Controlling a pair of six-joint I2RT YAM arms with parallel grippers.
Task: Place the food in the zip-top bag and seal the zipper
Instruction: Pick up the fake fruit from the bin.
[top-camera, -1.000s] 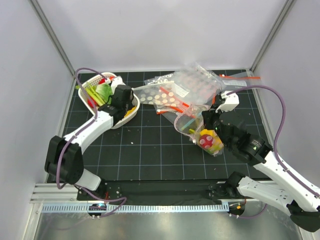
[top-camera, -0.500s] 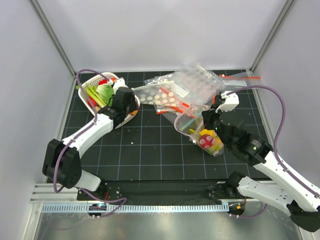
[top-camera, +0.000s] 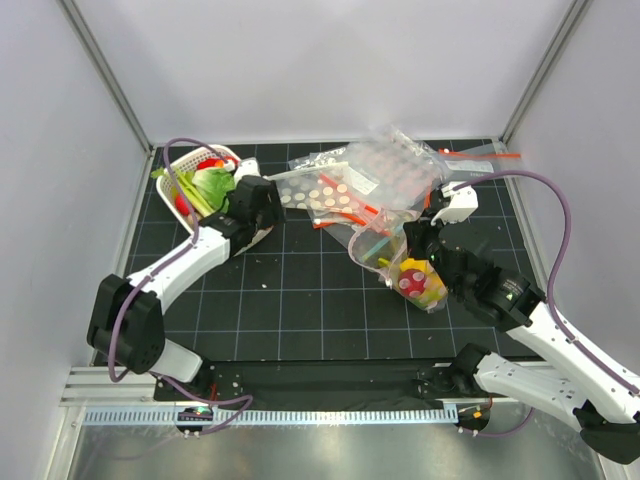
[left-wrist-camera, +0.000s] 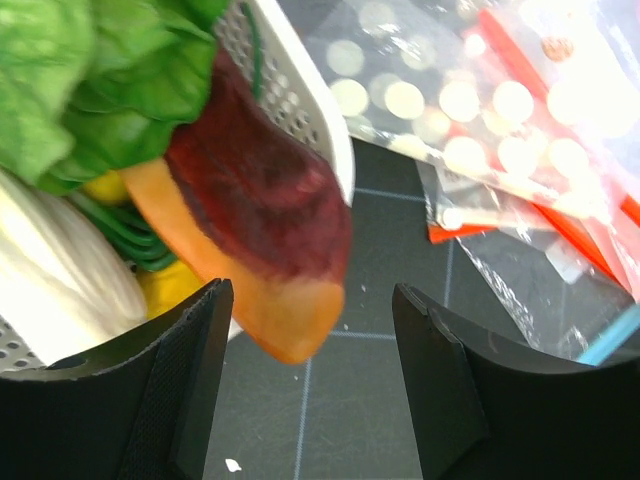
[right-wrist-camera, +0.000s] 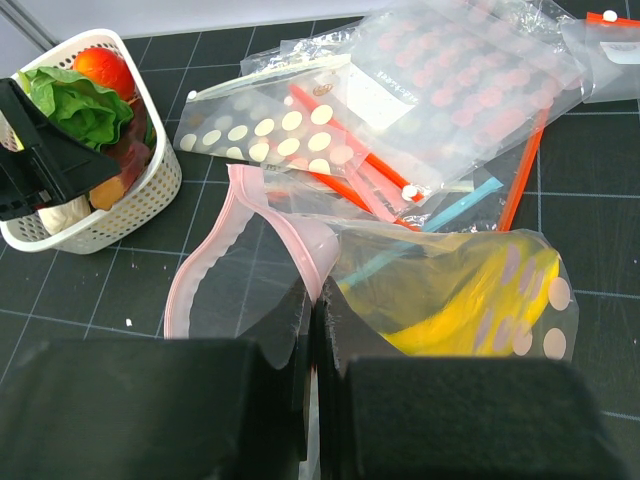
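My left gripper (left-wrist-camera: 310, 390) (top-camera: 265, 200) stands open at the right rim of the white basket (left-wrist-camera: 300, 110) (top-camera: 180, 165). An orange and dark-red mango-like fruit (left-wrist-camera: 255, 235) leans out over that rim. Its tip hangs between my fingers (left-wrist-camera: 180, 385) and touches neither. Lettuce (left-wrist-camera: 110, 80) and other food fill the basket. My right gripper (right-wrist-camera: 322, 300) (top-camera: 413, 237) is shut on the pale pink mouth edge of the zip-top bag (right-wrist-camera: 450, 270) (top-camera: 415, 285). The zipper (right-wrist-camera: 205, 255) curves open to the left. A yellow banana (right-wrist-camera: 470, 295) lies inside the bag.
A heap of other clear dotted bags with red strips (top-camera: 375, 175) (right-wrist-camera: 450, 90) lies at the back centre, right of the basket. Grey walls and frame posts close in the black grid mat (top-camera: 300, 290).
The left gripper has opened and has shifted a little to the right at the basket's rim. The right gripper and its bag have not moved.
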